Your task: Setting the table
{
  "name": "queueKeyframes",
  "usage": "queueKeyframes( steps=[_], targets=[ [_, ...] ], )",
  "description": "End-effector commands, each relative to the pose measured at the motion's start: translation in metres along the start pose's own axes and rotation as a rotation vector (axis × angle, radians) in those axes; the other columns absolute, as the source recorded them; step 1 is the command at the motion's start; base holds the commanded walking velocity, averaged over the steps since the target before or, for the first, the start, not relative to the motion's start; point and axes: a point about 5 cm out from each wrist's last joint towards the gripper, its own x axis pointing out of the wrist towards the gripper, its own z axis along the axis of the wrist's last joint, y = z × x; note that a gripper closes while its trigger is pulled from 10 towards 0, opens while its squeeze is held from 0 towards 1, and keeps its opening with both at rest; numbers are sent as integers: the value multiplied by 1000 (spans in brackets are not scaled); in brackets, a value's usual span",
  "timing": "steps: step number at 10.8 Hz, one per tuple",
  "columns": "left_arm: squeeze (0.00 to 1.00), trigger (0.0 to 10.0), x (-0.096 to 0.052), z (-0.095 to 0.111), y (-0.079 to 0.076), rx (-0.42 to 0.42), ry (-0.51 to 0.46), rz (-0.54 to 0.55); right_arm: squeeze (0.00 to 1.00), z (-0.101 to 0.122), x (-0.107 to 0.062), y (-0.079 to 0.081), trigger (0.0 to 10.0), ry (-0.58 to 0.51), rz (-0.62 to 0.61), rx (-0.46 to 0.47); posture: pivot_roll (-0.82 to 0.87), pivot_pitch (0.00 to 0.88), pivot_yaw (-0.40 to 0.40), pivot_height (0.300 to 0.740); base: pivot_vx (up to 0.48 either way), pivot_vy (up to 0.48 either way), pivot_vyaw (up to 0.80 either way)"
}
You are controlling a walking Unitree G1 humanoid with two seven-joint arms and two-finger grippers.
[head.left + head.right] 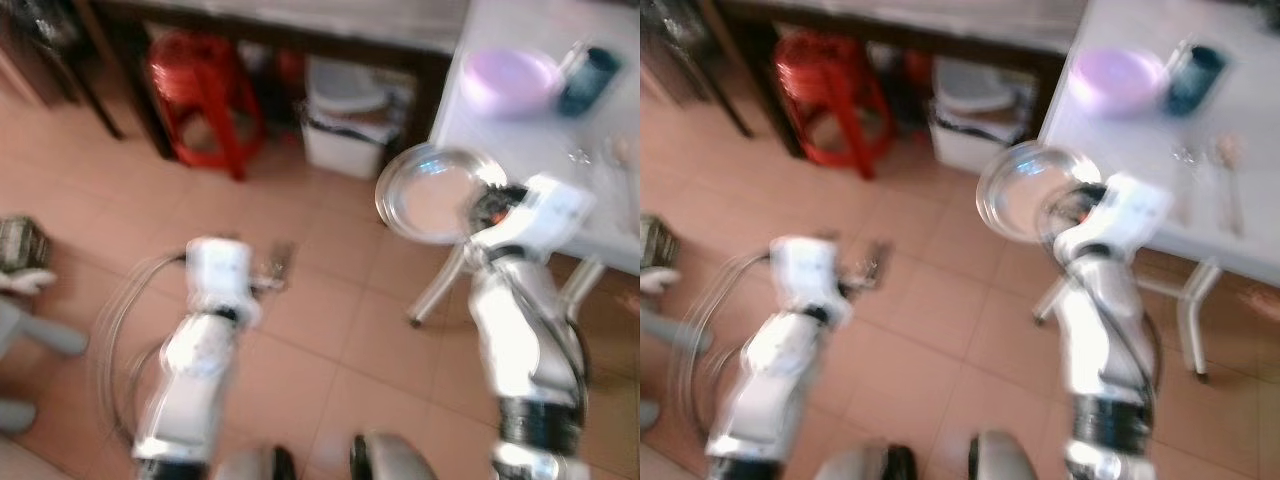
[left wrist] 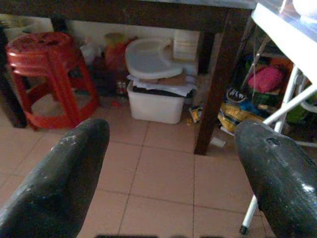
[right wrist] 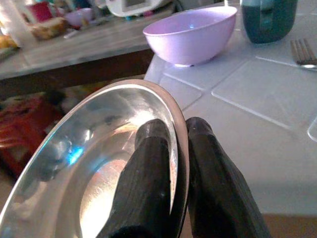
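My right gripper (image 3: 179, 130) is shut on the rim of a shiny metal plate (image 1: 432, 192), held tilted just off the near left corner of the white table (image 1: 520, 140). On that table stand a lilac bowl (image 3: 190, 33) and a dark teal mug (image 3: 267, 20), with a fork (image 3: 303, 52) lying on the near side of the mug. The plate (image 3: 94, 163) hangs partly over the floor, its rim close to the table edge. My left gripper (image 2: 171, 148) is open over the tiled floor, nothing between its fingers (image 2: 64, 173).
A red plastic stool (image 1: 205, 95) and a white bin (image 1: 345, 125) sit under a dark wooden table (image 1: 300, 25) at the back. The white table's metal legs (image 1: 440, 290) stand near my right arm. Terracotta tiles cover the floor.
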Motion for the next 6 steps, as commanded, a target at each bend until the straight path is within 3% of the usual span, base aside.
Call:
queueKeyframes(
  steps=[1,4,6],
  targets=[
    [0,10000,-2,0,9,13,1,17,0,4,0,9,10000,-25,26,6,-84,183,26,740,480,0,0],
    [0,10000,-2,-3,10,-7,18,32,0,2,-2,8,10000,-24,29,-9,-83,176,21,740,467,0,0],
    [0,10000,1,-8,14,8,15,84,0,3,-5,8,10000,-65,71,-99,-65,122,11,740,394,152,0]
  ],
)
